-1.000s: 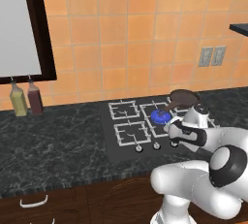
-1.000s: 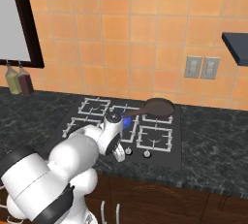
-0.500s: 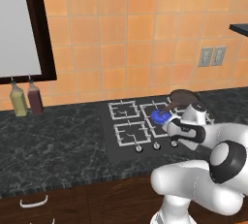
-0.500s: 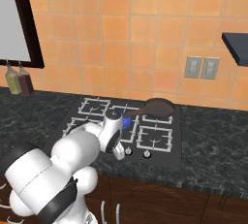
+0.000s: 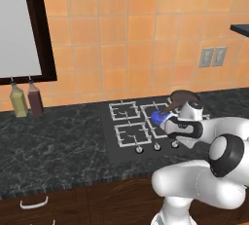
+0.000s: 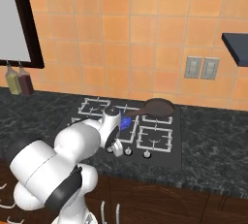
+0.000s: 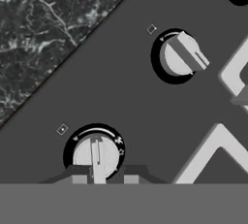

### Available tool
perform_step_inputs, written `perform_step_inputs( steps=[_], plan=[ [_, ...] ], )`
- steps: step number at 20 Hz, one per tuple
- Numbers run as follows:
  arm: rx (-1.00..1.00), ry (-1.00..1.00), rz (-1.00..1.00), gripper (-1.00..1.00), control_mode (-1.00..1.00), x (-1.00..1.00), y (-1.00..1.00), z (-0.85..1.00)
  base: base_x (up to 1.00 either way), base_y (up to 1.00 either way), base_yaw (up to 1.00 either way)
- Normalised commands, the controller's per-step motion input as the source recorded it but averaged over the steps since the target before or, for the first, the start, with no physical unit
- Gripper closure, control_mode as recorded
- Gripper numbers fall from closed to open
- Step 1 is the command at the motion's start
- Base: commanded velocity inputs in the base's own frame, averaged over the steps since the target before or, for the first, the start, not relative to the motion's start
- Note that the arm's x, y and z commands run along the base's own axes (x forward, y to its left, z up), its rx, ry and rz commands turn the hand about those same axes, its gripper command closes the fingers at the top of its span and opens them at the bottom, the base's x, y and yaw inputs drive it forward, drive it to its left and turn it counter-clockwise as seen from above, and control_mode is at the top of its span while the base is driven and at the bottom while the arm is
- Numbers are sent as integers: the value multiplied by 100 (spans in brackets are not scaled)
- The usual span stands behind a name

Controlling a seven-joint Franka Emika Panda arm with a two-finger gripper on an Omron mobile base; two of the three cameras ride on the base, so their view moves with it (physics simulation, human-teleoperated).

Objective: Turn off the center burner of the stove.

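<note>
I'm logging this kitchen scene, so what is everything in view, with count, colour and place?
stove: one, black, set in the counter.
center burner: one, blue ring, mid-stove.
knobs: silver, row along the stove's front edge; two close under the claw.
frying pan: one, dark brown, back right grate.
bottles: two, yellowish and dark red, by the wall left of the stove.
wall outlets: two, grey, on orange tiles.
counter: one, dark marbled.
claw: one, dark tips astride the near knob.
</note>
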Motion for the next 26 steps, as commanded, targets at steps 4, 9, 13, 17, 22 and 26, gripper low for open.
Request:
perform_step_inputs(
  steps=[4, 9, 13, 17, 22, 26],
  plan=[
    [0, 0, 0, 100, -100, 0, 19, -64, 0, 0, 0],
    [1, 0, -3, 100, -100, -11, 3, -57, 0, 0, 0],
    [1, 0, -12, 100, -100, -31, 0, -53, 0, 0, 0],
    [0, 0, -26, 100, -100, -40, 8, -53, 0, 0, 0],
    [0, 17, -29, 100, -100, -16, 13, -38, 0, 0, 0],
    [4, 10, -28, 100, -100, -37, 6, -36, 0, 0, 0]
  ],
)
